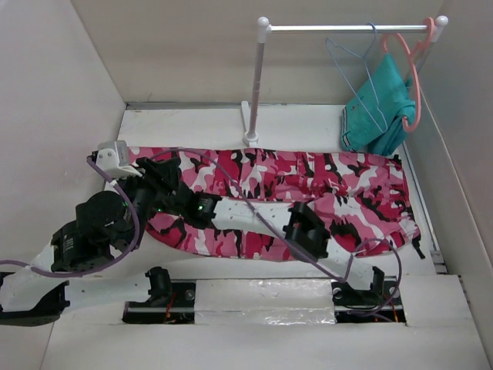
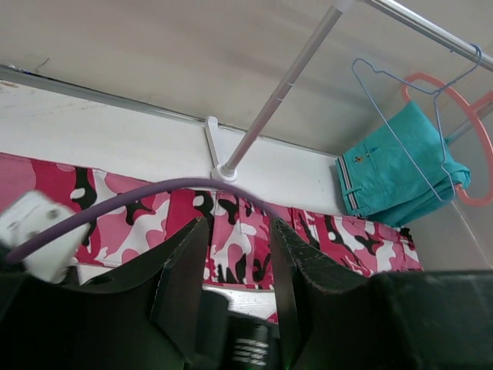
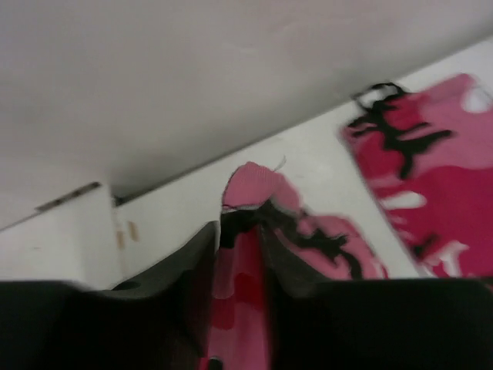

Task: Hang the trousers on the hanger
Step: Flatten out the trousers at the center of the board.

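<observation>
"Trousers [image 1: 308, 181], where are they?"
"Lying flat and long across the white desk [image 1: 192, 123], from the left side to the right side. They are pink, red, white and black."
"And the hanger [image 2: 397, 132]?"
"It is the thin blue one. It hangs on the rail [image 1: 347, 28] at the back right, well apart from the trousers. A pink hanger [image 1: 417, 85] with a teal cloth [image 1: 377, 108] hangs just beside it."
"What are the right jaws doing?"
"The right arm [image 1: 254, 216] reaches over the trousers to their left end. Its jaws are opening around a fold of the pink cloth there."
"And the left jaws?"
"The left arm [image 1: 100, 223] is by the left edge of the desk. Its jaws are spread apart with nothing in them. They point up toward the rail."
"Is any arm at the hanger?"
"No. Both arms are well apart from it."
</observation>
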You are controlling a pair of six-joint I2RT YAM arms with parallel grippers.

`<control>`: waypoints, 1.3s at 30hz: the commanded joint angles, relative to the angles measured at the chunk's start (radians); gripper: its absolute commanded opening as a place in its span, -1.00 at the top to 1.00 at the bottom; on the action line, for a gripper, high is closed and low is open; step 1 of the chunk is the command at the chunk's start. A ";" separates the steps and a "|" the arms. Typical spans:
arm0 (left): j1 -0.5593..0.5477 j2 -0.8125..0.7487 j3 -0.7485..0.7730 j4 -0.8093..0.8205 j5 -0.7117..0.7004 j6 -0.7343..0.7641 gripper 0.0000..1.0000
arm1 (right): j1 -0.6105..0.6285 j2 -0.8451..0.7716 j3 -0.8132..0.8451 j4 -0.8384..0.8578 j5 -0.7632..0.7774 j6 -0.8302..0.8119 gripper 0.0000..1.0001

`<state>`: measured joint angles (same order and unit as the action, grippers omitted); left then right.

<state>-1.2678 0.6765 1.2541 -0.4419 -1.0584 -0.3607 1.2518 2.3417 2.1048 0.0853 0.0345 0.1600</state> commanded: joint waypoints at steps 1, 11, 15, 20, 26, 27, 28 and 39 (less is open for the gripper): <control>-0.002 0.014 0.034 0.031 -0.034 0.031 0.31 | 0.018 0.171 0.186 -0.142 -0.203 0.019 -0.11; -0.002 0.133 0.018 0.130 0.041 0.045 0.29 | -0.158 -0.356 -0.579 0.221 -0.197 0.081 -0.58; 0.007 0.266 0.024 0.198 0.116 0.034 0.29 | -0.210 -0.619 -0.865 0.248 -0.127 0.056 -0.09; 0.256 0.426 0.028 0.261 0.406 -0.056 0.49 | -0.300 -0.982 -1.223 0.161 0.088 0.090 0.95; 0.611 0.431 -0.159 0.356 0.719 -0.245 1.00 | -0.538 -1.335 -1.580 0.065 0.076 0.119 1.00; 0.639 0.402 -0.185 0.339 0.729 -0.262 1.00 | -0.557 -1.413 -1.635 0.045 0.064 0.113 1.00; 0.668 0.387 -0.243 0.315 0.732 -0.277 1.00 | -0.578 -1.446 -1.657 0.036 0.053 0.102 1.00; 1.290 0.096 -0.633 0.181 0.846 -0.340 0.35 | -0.588 -1.498 -1.681 0.013 -0.088 0.036 0.77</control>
<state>-0.0704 0.7765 0.6540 -0.2802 -0.2924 -0.6895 0.6609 0.8371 0.3843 0.0742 0.0021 0.2287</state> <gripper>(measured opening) 0.300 0.106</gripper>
